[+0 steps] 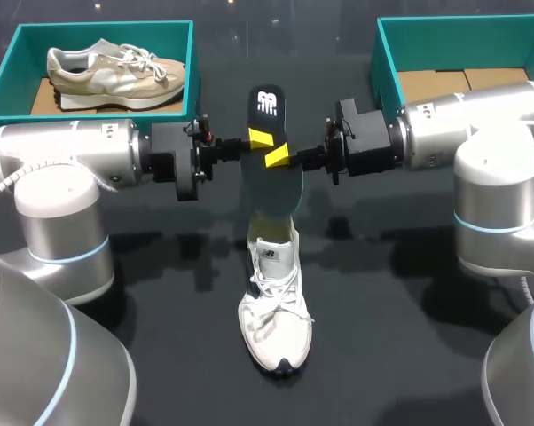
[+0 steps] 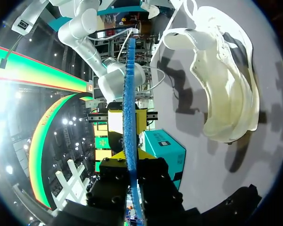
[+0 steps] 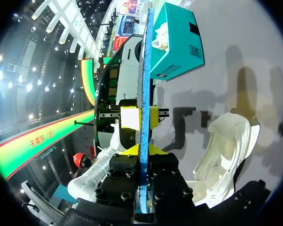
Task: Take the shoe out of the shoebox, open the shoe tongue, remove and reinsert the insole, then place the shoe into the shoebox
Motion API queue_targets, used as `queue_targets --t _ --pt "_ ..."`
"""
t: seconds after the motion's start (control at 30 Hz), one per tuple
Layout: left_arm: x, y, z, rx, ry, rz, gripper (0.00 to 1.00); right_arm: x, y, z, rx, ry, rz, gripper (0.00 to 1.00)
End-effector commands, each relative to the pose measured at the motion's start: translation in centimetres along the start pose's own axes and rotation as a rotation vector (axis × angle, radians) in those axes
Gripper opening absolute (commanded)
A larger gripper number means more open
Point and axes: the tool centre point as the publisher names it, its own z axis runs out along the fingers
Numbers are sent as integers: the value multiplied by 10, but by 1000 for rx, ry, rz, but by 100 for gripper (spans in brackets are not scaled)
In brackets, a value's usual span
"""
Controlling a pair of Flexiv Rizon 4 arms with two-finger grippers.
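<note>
The black foam insole with a white logo (image 1: 267, 106) is out of the shoe, at the middle of the tabletop area in the head view. Its long axis runs from 12 to 6 o'clock. Its 6 o'clock end lies over the heel opening of the white lace-up sneaker (image 1: 276, 311); whether it touches the shoe I cannot tell.

The left hand (image 1: 260, 138) comes in from 9 o'clock and the right hand (image 1: 278, 157) from 3 o'clock. They meet at the insole's middle, their yellow tips just beside each other.

In the left wrist view the insole (image 2: 129, 94) shows edge-on as a blue strip. The left hand (image 2: 130, 162) is narrowed onto it, one finger on each face. The other arm's yellow tips are on it just ahead, and the white sneaker (image 2: 221, 84) lies beside it on the tabletop.

The right wrist view matches. The right hand (image 3: 142, 150) is clamped on the insole (image 3: 145, 70), with the sneaker (image 3: 226, 150) beside it.

The sneaker rests on the dark tabletop (image 1: 382, 337), toe toward 6 o'clock and laces loose.

At 10 o'clock from the insole stands a teal cardboard shoebox (image 1: 192, 62) holding a beige sneaker (image 1: 116, 71). At 2 o'clock stands a second teal shoebox (image 1: 387, 62) with a bare cardboard floor, partly hidden by the right arm.
</note>
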Motion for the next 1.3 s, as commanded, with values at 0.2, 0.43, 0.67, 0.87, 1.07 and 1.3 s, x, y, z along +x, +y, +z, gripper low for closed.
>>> queue_targets --t 0.2,0.43,0.67,0.87,1.07,1.3 --pt "-4 -6 -26 8 85 -50 100 1 -2 -8 -22 -15 -17 0" --pt "-1 -11 -49 4 137 -177 100 -2 0 -14 -66 -7 -32 0" --pt "-1 -11 -49 4 137 -177 100 -2 0 -14 -66 -7 -32 0" --pt "-1 -11 -49 4 137 -177 100 -2 0 -14 -66 -7 -32 0" --pt "-2 -16 -59 -132 320 -345 100 -5 13 -15 -111 -102 -75 0" --pt "-2 -14 -88 -381 533 -531 100 -5 19 -10 -155 -102 -138 0"
